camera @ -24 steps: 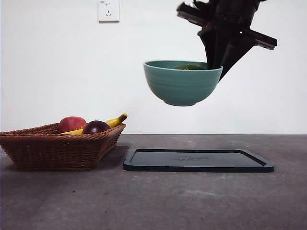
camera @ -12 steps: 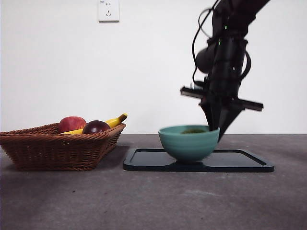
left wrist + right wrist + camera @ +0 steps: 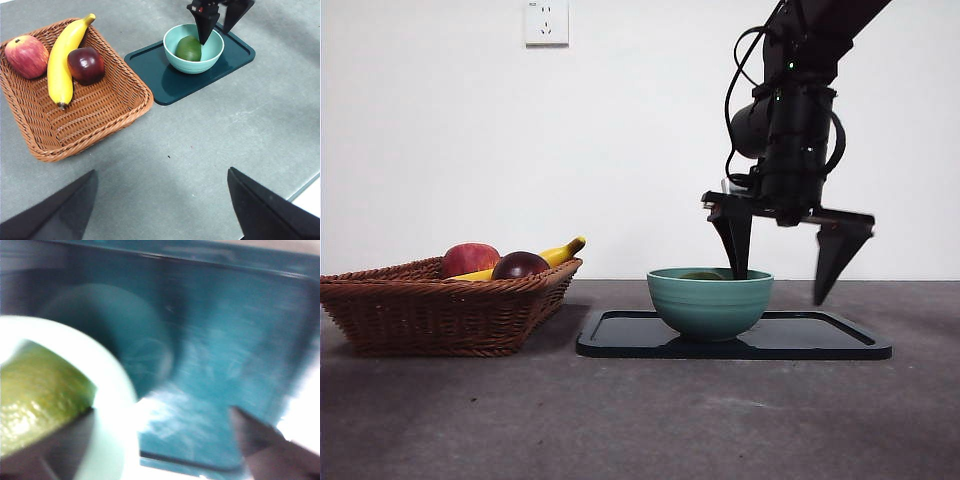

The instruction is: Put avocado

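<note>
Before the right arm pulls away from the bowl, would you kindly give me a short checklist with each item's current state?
1. Avocado lies inside the teal bowl: ok.
2. Bowl rests on the dark tray, upright: ok.
3. Right gripper jaws open, rim released: ok.
4. One jaw is inside the bowl, the other outside; clear of the rim for lifting: cannot tell.
5. Left gripper waits open, far from the tray: ok.
6. Basket with its fruit sits apart from the tray: ok.

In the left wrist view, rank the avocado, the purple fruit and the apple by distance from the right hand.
1. Avocado: in the bowl, just beside the right hand.
2. Purple fruit: in the basket, on its side nearer the tray.
3. Apple: the basket's far corner.
</note>
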Robot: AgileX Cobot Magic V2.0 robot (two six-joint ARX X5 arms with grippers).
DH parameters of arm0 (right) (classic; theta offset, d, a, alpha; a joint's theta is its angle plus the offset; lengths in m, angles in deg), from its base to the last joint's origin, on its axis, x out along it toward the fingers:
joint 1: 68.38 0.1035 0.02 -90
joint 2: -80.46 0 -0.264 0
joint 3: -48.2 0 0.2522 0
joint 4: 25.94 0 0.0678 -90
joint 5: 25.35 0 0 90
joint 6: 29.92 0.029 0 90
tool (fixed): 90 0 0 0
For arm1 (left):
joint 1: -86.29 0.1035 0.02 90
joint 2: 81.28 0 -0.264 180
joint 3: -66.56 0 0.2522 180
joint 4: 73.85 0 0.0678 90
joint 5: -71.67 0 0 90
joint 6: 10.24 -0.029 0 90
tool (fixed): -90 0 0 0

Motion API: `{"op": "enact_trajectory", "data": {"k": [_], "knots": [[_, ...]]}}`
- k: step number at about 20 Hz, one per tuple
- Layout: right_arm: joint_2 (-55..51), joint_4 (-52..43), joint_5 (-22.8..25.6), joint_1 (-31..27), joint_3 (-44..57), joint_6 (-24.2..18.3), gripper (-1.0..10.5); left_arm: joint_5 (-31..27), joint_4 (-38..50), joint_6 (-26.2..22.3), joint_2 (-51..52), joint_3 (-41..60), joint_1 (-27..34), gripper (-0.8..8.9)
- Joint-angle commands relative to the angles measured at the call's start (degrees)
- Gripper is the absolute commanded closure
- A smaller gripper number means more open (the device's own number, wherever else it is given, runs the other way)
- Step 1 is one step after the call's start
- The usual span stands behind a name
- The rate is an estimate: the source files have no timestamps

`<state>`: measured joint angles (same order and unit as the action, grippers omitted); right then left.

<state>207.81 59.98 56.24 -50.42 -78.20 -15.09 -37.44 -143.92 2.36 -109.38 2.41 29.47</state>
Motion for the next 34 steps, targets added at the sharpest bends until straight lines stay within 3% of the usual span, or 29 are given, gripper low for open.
{"op": "enact_trajectory", "data": {"k": [1, 2, 3, 6, 9, 16, 20, 26, 34], "knots": [[-0.85, 2.47, 5.75, -0.07, -5.14, -0.28, 4.2, 0.0, 0.66, 0.13, -0.15, -0.85, -0.63, 4.07], [-2.14, 4.68, 7.32, -0.09, -7.3, -0.48, 2.9, 0.0, 0.66, 0.13, -0.15, -0.85, -0.63, 4.07], [-4.02, 6.99, 9.81, -0.09, -8.39, -0.63, 2.7, 0.0, 0.66, 0.13, -0.15, -0.85, -0.63, 4.07], [-13.22, 8.92, 19.23, 2.21, -6.01, -0.72, 2.7, 0.0, 0.66, 0.13, -0.15, -0.85, -0.63, 4.07], [-26.95, 3.63, 25.05, 6.38, 7.08, -0.7, 2.7, 0.0, 0.66, 0.13, -0.15, -0.85, -0.63, 4.07], [-58.66, -19.5, 23.96, 16.55, 44.81, -2.16, 2.7, 0.0, 0.66, 0.13, -0.15, -0.85, -0.63, 4.07], [-72.02, -23.17, 22.56, 22.27, 57.61, -2.23, 2.7, 0.0, 0.68, 0.13, -0.15, -0.85, -0.63, 4.07], [-86.03, -21.79, 20.0, 27.06, 64.65, -0.13, 2.7, 0.0, 1.29, 0.13, -0.15, -0.85, -0.63, 4.07], [-92.0, -21.59, 20.41, 27.08, 64.65, -0.26, 2.7, 0.02, 2.25, 0.35, -0.15, -0.87, -0.63, 4.07]]}}
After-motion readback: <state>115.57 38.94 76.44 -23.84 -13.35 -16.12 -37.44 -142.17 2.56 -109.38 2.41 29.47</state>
